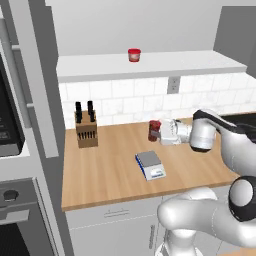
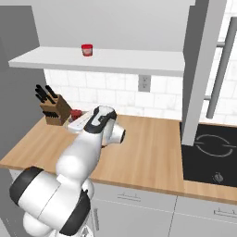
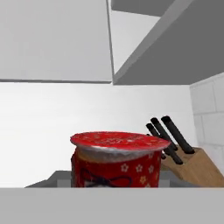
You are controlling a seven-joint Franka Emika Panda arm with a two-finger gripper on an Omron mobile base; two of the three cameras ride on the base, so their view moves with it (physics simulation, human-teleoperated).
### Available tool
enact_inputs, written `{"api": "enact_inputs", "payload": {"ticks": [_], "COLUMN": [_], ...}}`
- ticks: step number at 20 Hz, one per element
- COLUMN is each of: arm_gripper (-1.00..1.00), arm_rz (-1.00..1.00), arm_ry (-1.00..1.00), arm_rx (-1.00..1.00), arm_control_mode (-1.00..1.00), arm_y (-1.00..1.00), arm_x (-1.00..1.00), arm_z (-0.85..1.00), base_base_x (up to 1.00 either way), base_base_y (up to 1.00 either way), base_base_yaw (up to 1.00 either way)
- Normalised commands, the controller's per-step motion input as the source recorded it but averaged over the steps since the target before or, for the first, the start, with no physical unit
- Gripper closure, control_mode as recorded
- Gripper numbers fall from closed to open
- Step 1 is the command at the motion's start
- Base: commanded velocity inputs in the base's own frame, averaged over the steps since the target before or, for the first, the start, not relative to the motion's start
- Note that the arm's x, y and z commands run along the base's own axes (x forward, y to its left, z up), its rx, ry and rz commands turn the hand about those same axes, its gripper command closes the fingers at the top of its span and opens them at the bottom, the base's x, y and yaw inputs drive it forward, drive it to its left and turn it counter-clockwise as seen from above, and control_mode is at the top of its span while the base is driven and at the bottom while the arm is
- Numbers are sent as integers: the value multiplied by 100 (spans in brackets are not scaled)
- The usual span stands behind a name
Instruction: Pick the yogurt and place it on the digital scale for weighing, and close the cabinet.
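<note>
My gripper [image 1: 157, 132] is shut on the yogurt [image 1: 153, 130], a dark red cup held sideways-on above the wooden counter [image 1: 110, 170], with the hand level. The digital scale [image 1: 150, 165] lies on the counter just in front of and below the cup, its grey platform bare. In the hand view the yogurt [image 3: 116, 162] sits close at the bottom, its foil lid on top. From the right base view the yogurt [image 2: 76, 112] peeks out past the forearm at the gripper [image 2: 77, 116]. The cabinet stands open, its grey door [image 1: 41, 75] swung out at the left and another door [image 2: 199, 69] at the right.
A brighter red cup [image 1: 134, 55] stands on the cabinet's white shelf [image 1: 150, 65]. A knife block [image 1: 85, 128] is at the back left of the counter. A black cooktop [image 2: 210, 152] lies to the right. An oven [image 1: 15, 215] is at the far left.
</note>
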Motion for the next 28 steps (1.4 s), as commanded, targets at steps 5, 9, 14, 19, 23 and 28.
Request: {"api": "enact_inputs", "payload": {"ticks": [5, 9, 14, 19, 23, 28], "arm_gripper": [100, 100, 100, 100, 100, 100], "arm_rz": [0, 0, 0, 0, 1, 2], "arm_ry": [-13, -17, -1, 0, 3, 6], "arm_rx": [0, 0, -9, -17, -7, -1], "arm_control_mode": [-100, -100, -100, -100, -100, -100], "arm_y": [0, -6, 1, 2, 11, 7], "arm_x": [12, 0, 0, 0, 0, 0], "arm_z": [-63, -17, -13, -13, -34, -27], "base_base_x": [0, 0, 0, 0, 0, 0], "base_base_y": [0, 0, 0, 0, 0, 0], "base_base_yaw": [0, 0, 0, 0, 0, 0]}}
